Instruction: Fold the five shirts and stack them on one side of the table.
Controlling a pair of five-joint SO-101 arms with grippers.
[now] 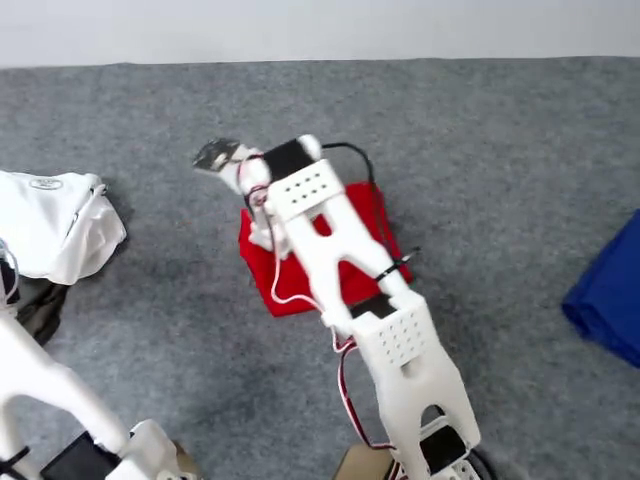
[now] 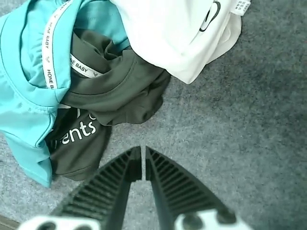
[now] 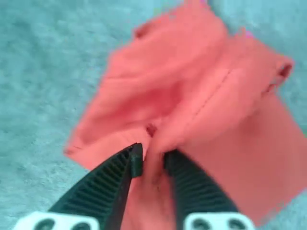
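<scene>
- Grey felt-like table (image 1: 500,150) fills the high view; strip of pale wall (image 1: 300,25) along the top edge.
- Red shirt (image 1: 262,270) lies centre frame, bunched into a rough rectangle, partly under the right arm (image 1: 340,250), which stretches up from the bottom edge.
- Right gripper (image 3: 151,160): narrow, pinching a raised fold of the red shirt between its black ribbed fingers. Cloth humps up around the pinch; rest of the shirt is spread flat on the table beyond.
- White shirt (image 1: 50,225) sits crumpled at the left edge, mid-height, well apart from the red one.
- Dark olive shirt (image 2: 115,86) pokes out just below the white shirt in the high view. Left wrist view shows it under the white shirt's edge, w/ a teal shirt (image 2: 24,86) overlapping its other side. All 3 touch in one loose heap, none folded.
- Blue shirt (image 1: 610,295) at the right edge, cut off by the frame, well apart from everything else.
- Left arm (image 1: 40,385) rises from the lower left corner, beside the heap.
- Left gripper (image 2: 143,153): fingers closed together, just a thin slit between them, holding nothing. It hangs over bare table near the dark olive shirt's hem, not touching cloth.
- No stack yet: the shirts lie in 3 separate spots.
</scene>
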